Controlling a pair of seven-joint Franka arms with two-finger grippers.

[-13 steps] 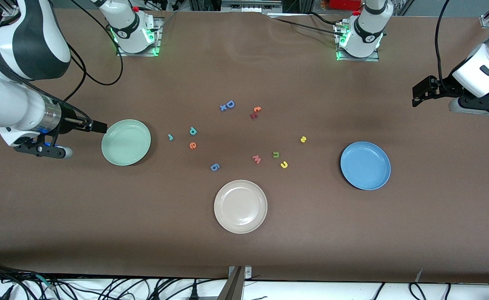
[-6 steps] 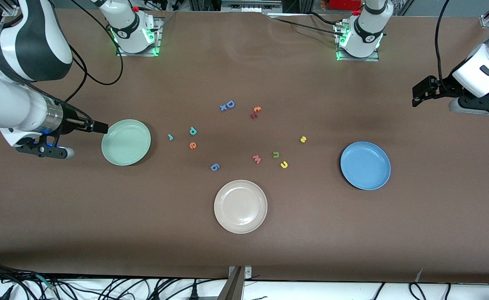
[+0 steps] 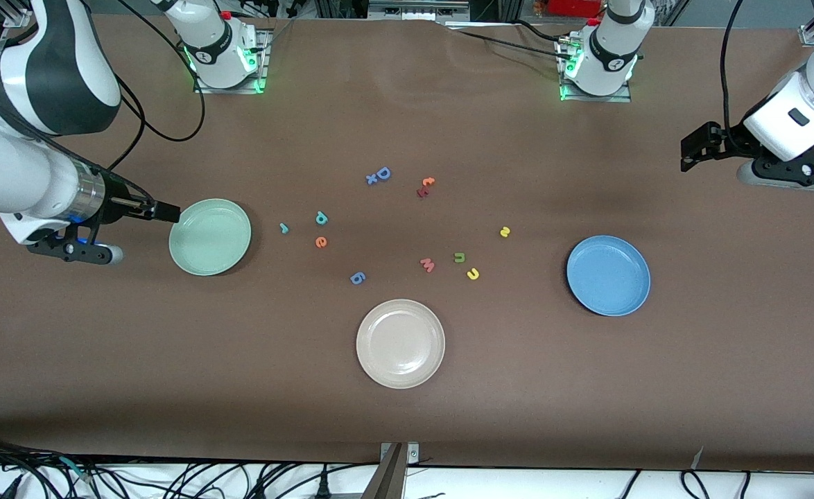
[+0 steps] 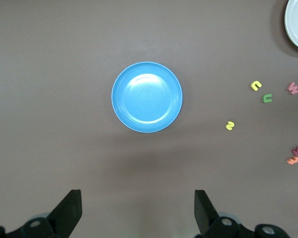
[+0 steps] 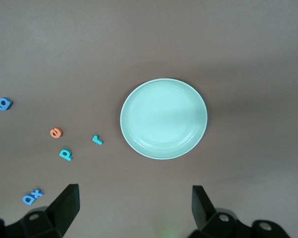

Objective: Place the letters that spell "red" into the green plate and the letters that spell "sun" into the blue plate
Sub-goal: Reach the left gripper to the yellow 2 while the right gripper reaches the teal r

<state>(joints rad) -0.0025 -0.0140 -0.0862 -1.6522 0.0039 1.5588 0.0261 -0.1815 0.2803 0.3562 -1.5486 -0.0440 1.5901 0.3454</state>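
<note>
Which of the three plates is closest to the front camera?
The cream-white plate. It lies lowest in the front view, below the scattered letters, while the green plate and the blue plate sit higher, toward the table's ends.

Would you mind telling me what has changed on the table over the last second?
Very little. The left gripper, open and holding nothing, shifted slightly toward the robots' bases near its end of the table. The right gripper, also open, stayed beside the green plate while its arm shifted slightly. No letter moved: all still lie on the table, and the green plate, the blue plate and the white plate remain empty.
</note>
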